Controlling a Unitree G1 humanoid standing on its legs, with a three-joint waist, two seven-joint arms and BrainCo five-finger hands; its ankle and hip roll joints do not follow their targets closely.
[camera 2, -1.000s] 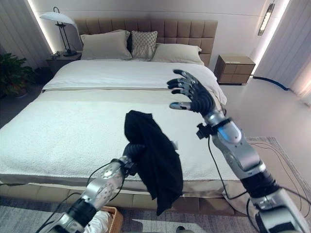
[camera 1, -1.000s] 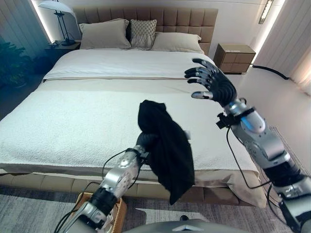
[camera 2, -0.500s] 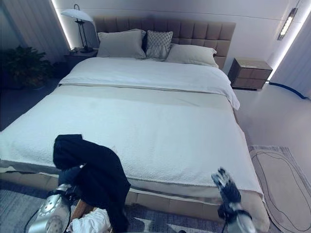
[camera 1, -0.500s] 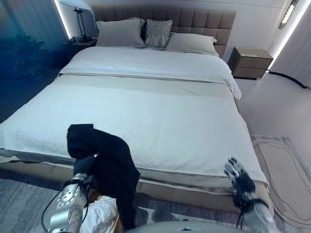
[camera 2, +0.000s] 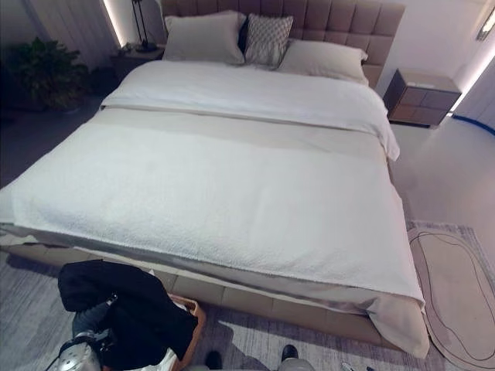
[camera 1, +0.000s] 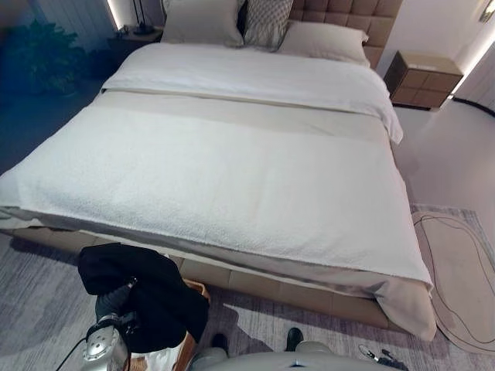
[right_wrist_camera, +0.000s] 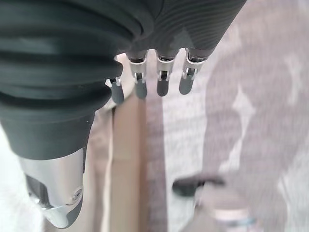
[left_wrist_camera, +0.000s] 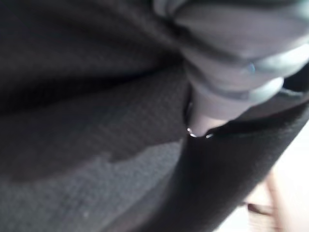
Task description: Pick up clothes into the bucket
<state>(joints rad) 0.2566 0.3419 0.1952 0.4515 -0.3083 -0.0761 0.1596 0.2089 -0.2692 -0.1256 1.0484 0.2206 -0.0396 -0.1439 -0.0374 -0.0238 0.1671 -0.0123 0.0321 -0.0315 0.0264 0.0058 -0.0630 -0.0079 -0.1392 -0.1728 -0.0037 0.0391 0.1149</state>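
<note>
A wide bed [camera 1: 255, 178] is filling the room; the left hand [camera 1: 114, 303] is clutching a black garment [camera 1: 147, 294] over the bucket [camera 2: 195, 317], while the right hand [right_wrist_camera: 149, 58] is hanging, fingers [right_wrist_camera: 162, 87] relaxed.

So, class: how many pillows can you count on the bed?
3, at the headboard end: a plain pillow at left, a patterned pillow in the middle, a plain pillow at right. More may be hidden.

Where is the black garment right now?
In the left eye view the black garment hangs from the left hand at lower left, off the bed's foot edge, right over the brown basket on the rug.
</note>
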